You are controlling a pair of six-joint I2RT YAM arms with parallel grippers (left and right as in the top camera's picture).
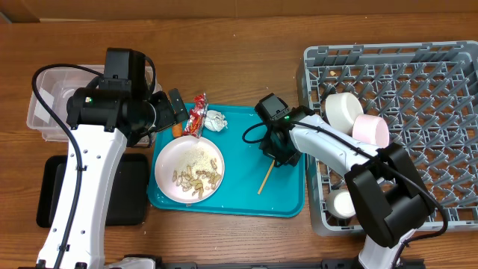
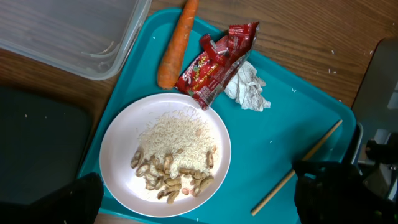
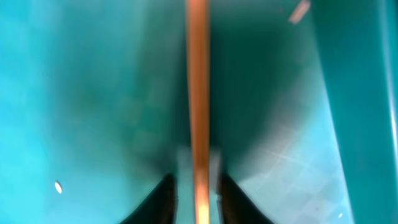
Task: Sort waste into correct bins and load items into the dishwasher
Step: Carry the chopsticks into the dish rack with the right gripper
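Observation:
On the teal tray (image 1: 287, 198) lie an orange carrot (image 2: 176, 46), a red wrapper (image 2: 214, 59), a crumpled paper ball (image 2: 249, 90) and a white plate (image 2: 118, 149) holding rice and peanut shells (image 2: 171, 177). My left gripper (image 2: 199, 208) is open and empty, hovering high over the carrot. My right gripper (image 3: 198, 199) is down on the tray, its fingers closed on either side of a wooden chopstick (image 3: 198, 93), which also shows in the overhead view (image 1: 265, 179). A white bowl (image 1: 343, 108) sits in the grey dish rack (image 1: 441, 75).
The clear tub (image 1: 48, 101) stands at the back left, and the black tray (image 1: 127, 190) lies left of the teal tray. The rack also holds a pink cup (image 1: 371, 128) and a white bowl (image 1: 342, 203) at its front left corner.

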